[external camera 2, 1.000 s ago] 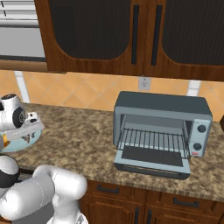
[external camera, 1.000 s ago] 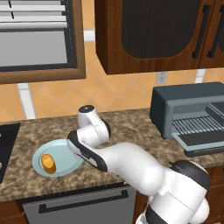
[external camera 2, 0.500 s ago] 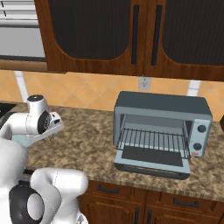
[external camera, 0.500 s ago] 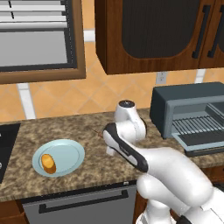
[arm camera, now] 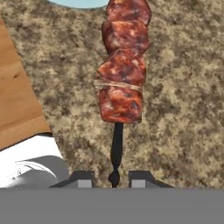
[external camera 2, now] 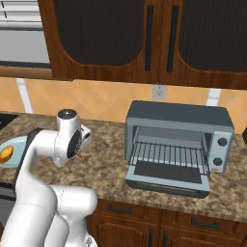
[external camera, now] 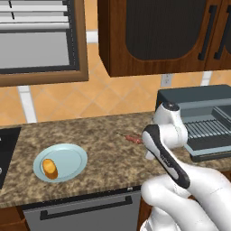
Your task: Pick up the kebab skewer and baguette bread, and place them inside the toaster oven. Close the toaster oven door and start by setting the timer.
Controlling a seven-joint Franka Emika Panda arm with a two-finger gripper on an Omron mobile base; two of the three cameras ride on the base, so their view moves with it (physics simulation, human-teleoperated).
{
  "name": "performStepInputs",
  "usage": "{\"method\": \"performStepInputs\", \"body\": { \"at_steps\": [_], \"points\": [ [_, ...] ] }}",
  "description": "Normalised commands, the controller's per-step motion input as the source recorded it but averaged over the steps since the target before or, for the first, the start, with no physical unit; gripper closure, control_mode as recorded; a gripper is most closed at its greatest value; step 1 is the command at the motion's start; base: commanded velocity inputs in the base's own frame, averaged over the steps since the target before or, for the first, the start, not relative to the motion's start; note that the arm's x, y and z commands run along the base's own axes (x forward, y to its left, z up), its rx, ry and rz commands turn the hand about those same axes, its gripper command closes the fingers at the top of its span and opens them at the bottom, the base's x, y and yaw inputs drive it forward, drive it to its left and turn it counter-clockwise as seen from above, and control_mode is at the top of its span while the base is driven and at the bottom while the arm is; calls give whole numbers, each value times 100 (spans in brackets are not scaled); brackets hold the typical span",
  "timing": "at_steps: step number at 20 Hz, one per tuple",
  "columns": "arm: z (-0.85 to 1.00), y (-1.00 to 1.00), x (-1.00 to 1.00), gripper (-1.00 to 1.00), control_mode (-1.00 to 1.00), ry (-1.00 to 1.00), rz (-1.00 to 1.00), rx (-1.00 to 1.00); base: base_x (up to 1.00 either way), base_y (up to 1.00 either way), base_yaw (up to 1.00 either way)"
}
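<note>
I've swung the skewer [arm camera: 124,65], pinched tight by its stick in the gripper [arm camera: 113,179], from the plate [external camera: 72,155] rightward toward the oven [external camera 2: 179,140]; baguette [external camera: 50,168] next.

The speckled brown granite counter [external camera: 103,153] carried a pale blue plate [external camera: 67,159] toward its left, and the dark grey toaster oven [external camera 2: 177,140] stood at its right, door lowered onto the stone
</note>
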Motion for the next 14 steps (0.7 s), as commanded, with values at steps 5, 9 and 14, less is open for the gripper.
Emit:
{"method": "performStepInputs", "body": {
  "at_steps": [5, 9, 14],
  "points": [
    [34, -100, -18, 100, -100, -5, 19, 0, 0, 0, 0],
    [29, -100, -5, 100, -100, -3, 11, 0, 0, 0, 0],
    [32, -100, 2, 100, -100, -2, 3, 0, 0, 0, 0]
  ]
}}
